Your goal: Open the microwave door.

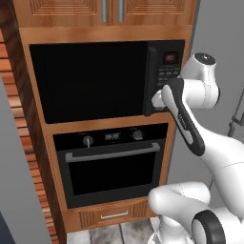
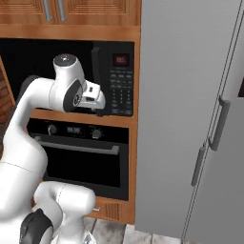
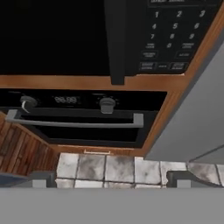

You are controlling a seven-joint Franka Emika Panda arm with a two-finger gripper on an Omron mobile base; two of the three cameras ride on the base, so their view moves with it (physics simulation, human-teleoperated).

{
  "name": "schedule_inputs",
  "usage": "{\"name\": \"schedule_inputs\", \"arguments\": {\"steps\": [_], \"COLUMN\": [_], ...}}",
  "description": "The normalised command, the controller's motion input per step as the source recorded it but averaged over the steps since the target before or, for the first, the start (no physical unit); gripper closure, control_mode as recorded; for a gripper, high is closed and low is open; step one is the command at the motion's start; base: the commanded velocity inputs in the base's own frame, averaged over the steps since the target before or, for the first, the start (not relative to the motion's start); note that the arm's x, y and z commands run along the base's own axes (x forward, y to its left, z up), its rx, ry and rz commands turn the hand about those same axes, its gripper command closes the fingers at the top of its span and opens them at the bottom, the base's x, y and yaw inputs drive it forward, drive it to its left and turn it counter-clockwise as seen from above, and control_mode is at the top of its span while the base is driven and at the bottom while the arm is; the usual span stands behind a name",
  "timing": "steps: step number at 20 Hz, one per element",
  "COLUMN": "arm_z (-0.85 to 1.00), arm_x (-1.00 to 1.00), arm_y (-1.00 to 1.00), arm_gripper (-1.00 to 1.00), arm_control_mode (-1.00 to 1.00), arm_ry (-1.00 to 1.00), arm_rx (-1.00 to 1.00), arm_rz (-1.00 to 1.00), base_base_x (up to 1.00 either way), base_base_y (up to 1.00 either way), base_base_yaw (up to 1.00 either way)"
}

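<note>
You are at the reach-in step, with the gripper [image 2: 98, 110] at the thick free edge of the microwave door [image 1: 88, 81] in the centre of the left base frame, jaws spread and holding nothing, so next hook that edge just ahead and pull outward.

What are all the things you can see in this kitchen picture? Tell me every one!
microwave: one, black, built into the wooden cabinet, above the oven
microwave door: one, glossy black, covering most of the microwave's front
keypad panel: one, black with a small red display, right side of the microwave
oven: one, black with two knobs and a silver bar handle, below the microwave
drawer: one, wooden, under the oven
fridge: one, grey, right of the cabinet
end effector: one, white, by the microwave door's right edge
</note>
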Motion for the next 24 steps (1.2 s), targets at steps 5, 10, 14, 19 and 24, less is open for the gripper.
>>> {"name": "schedule_inputs", "arguments": {"steps": [5, 10, 14, 19, 24], "arm_z": [0.30, 0.11, 0.00, 0.00, 0.00], "arm_x": [0.59, 0.73, 0.80, 0.65, 0.63], "arm_y": [-0.05, 0.00, 0.13, 0.15, 0.01], "arm_gripper": [-1.00, -1.00, -1.00, -1.00, -1.00], "arm_control_mode": [-1.00, -1.00, -1.00, -1.00, -1.00], "arm_ry": [-0.20, -0.22, -0.17, -0.07, 0.00], "arm_rx": [0.00, 0.00, 0.00, 0.00, 0.00], "arm_rz": [0.00, -0.02, -0.09, -0.08, 0.00], "base_base_x": [0.00, 0.00, 0.00, 0.00, 0.00], "base_base_y": [0.00, 0.00, 0.00, 0.00, 0.00], "base_base_yaw": [0.00, 0.00, 0.00, 0.00, 0.00]}}
